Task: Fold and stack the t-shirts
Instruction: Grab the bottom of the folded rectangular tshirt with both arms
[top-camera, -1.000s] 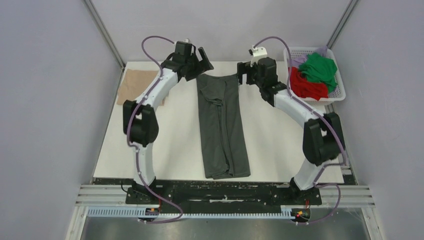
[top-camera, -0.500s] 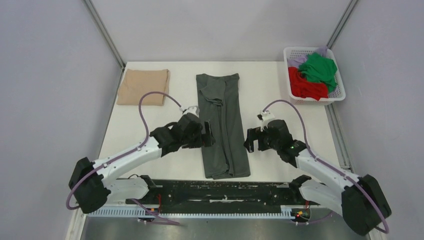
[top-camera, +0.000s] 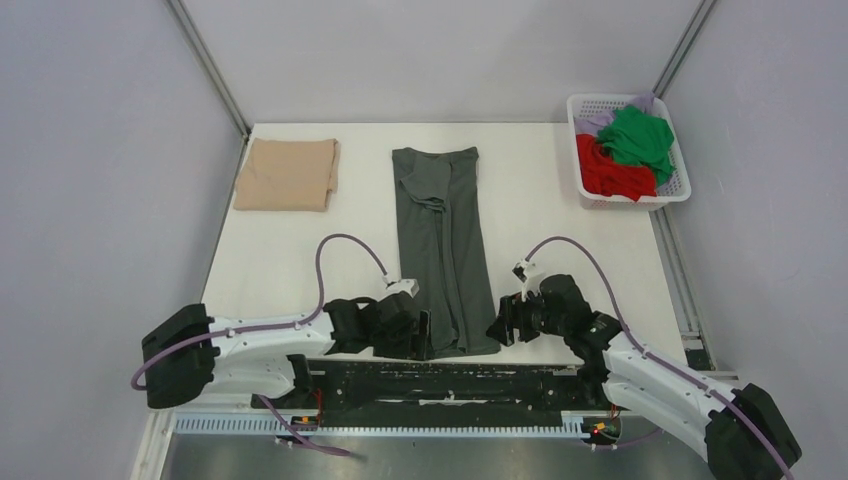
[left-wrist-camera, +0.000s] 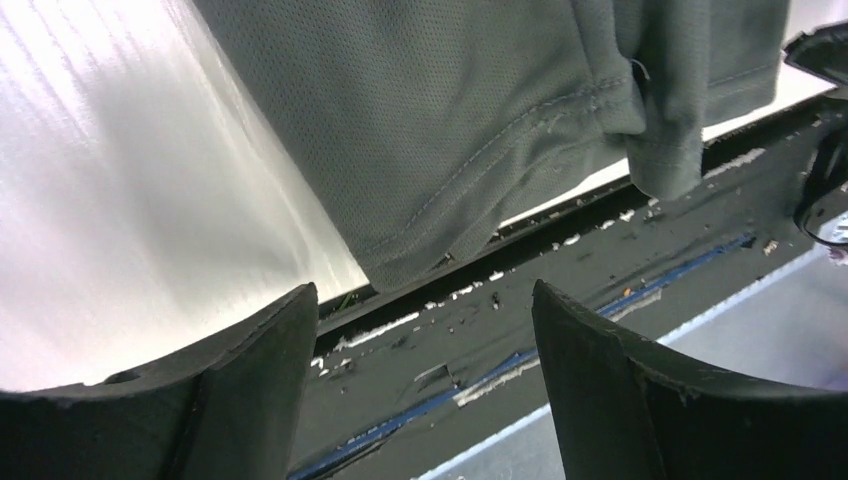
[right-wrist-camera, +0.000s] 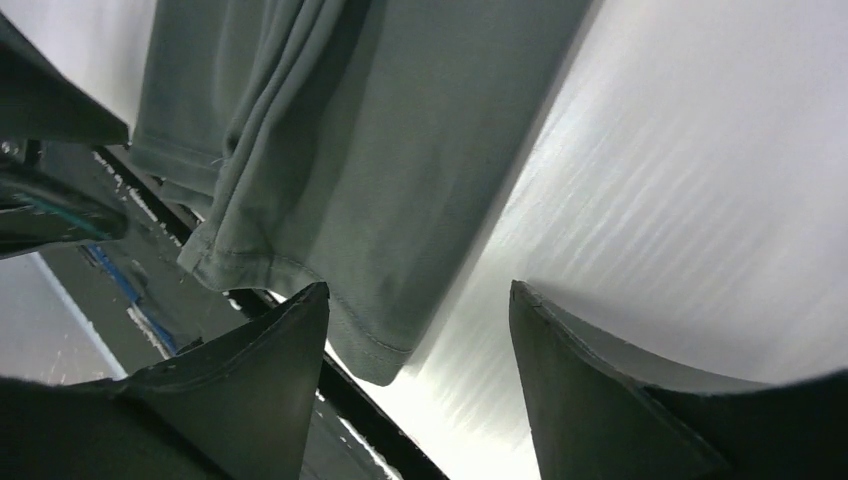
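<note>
A dark grey t-shirt (top-camera: 440, 240) lies folded lengthwise into a long strip down the middle of the white table (top-camera: 560, 230). A folded beige t-shirt (top-camera: 288, 175) rests at the back left. My left gripper (top-camera: 422, 335) sits low at the strip's near left corner, open. In the left wrist view the grey t-shirt's hem (left-wrist-camera: 450, 120) lies just ahead of the left gripper (left-wrist-camera: 425, 300), with nothing between the fingers. My right gripper (top-camera: 503, 325) is open at the near right corner. In the right wrist view the grey t-shirt's corner (right-wrist-camera: 380, 150) reaches in between the fingers of the right gripper (right-wrist-camera: 418, 295).
A white lattice basket (top-camera: 677, 190) at the back right holds red (top-camera: 610, 172), green (top-camera: 640, 135) and lilac (top-camera: 600, 122) shirts. The black base rail (top-camera: 450, 375) runs right below the grey shirt's near hem. Grey walls close in both sides.
Both arms have swung from the shirt's far end down along its sides to its near corners. Both sets of jaws have narrowed a little. The shirt has not moved.
</note>
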